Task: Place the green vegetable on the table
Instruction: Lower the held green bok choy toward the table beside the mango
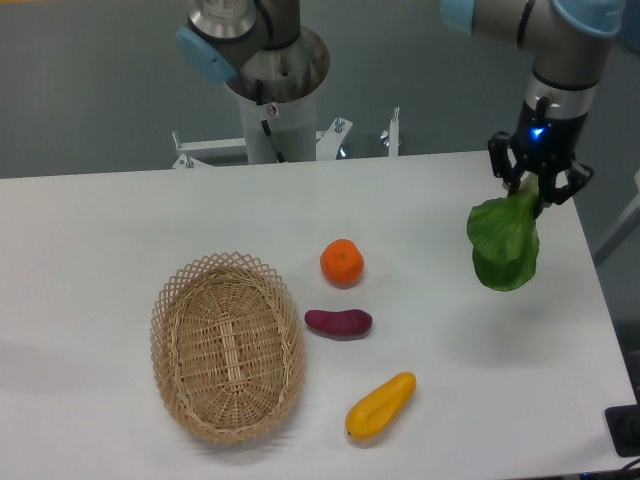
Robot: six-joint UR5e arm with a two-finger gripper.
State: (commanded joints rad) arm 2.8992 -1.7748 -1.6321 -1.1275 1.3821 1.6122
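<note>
A robot arm enters from the top right corner, its upper links cut off by the frame edge, so only the wrist and the black hand [537, 188] show in full. The hand points straight down over the far right part of the white desk [120, 230], a blue light glowing on its wrist. Its fingers are closed on the stem end of the green vegetable [504, 242], and the pale stem itself is mostly hidden between them. The broad dark leaf hangs below the hand; its lower tip is clear of the desk.

Well to the left of the green vegetable sit an orange [342, 262], a purple sweet potato [338, 322] just in front of the orange, and a yellow vegetable [380, 404] nearer the front edge. A woven wicker basket [228, 346] lies farther left still. Behind the desk, the arm's base column [275, 80] is cropped at the top, and a dark object at the lower right corner is cut off and unidentifiable.
</note>
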